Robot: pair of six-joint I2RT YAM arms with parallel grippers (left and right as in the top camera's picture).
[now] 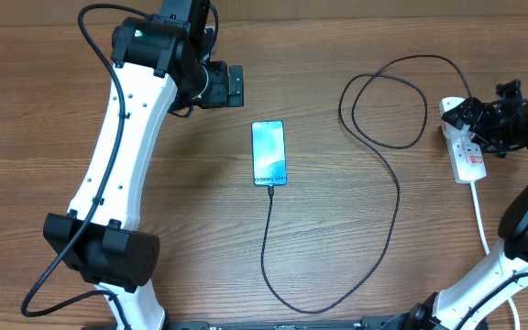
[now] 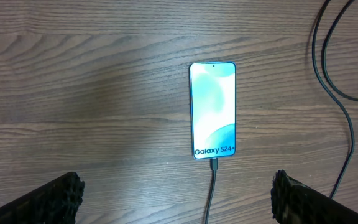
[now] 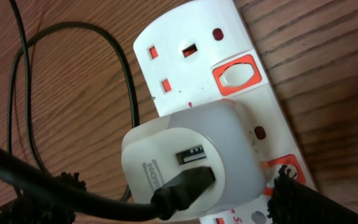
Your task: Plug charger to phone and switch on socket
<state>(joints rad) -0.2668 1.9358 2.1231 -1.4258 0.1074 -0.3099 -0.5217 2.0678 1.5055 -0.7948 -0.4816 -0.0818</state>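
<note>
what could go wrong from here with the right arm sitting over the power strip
1. Wrong switch: the fully visible red-framed switch on the socket strip sits beside the empty outlet. The switch by the white adapter is half hidden behind a finger of the right pincer, so a press might miss.
2. Snag: the charger cable loops close to that pincer; dragging it might pull the connector out of the phone.
</note>
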